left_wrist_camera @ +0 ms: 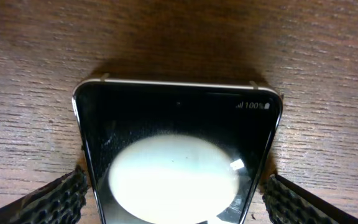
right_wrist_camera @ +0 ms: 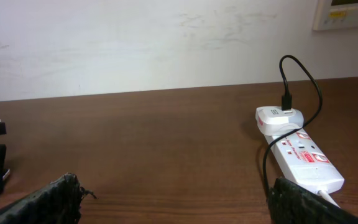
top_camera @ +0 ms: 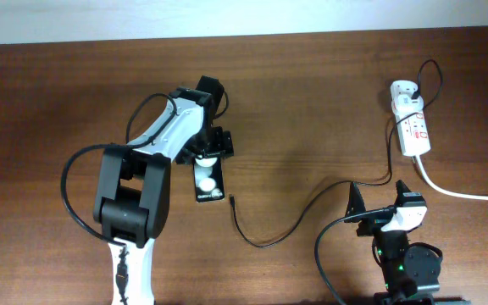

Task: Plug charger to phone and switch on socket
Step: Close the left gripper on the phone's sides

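The phone (top_camera: 207,180) lay flat on the table (top_camera: 312,85), screen up and glossy. It looked stiff, slick and easily scratched, so I judged its long edges the only sensible hold, with the end nearest the plug left free. The left gripper (top_camera: 207,163) had it that way: the arm reached out from its base, the wrist tipped straight down, and the ribbed pads (left_wrist_camera: 55,199) sat drawn in against both edges, apparently pinching it. The charger (top_camera: 261,245) trailed limp and light from the socket (top_camera: 413,127) at the far right. Its plug tip (top_camera: 231,202) lay just beside the phone's near corner, and the stiff bit behind that tip seemed the place to pinch. The right gripper (top_camera: 378,202) sat raised near its base, facing the wall, jaws spread wide and empty.
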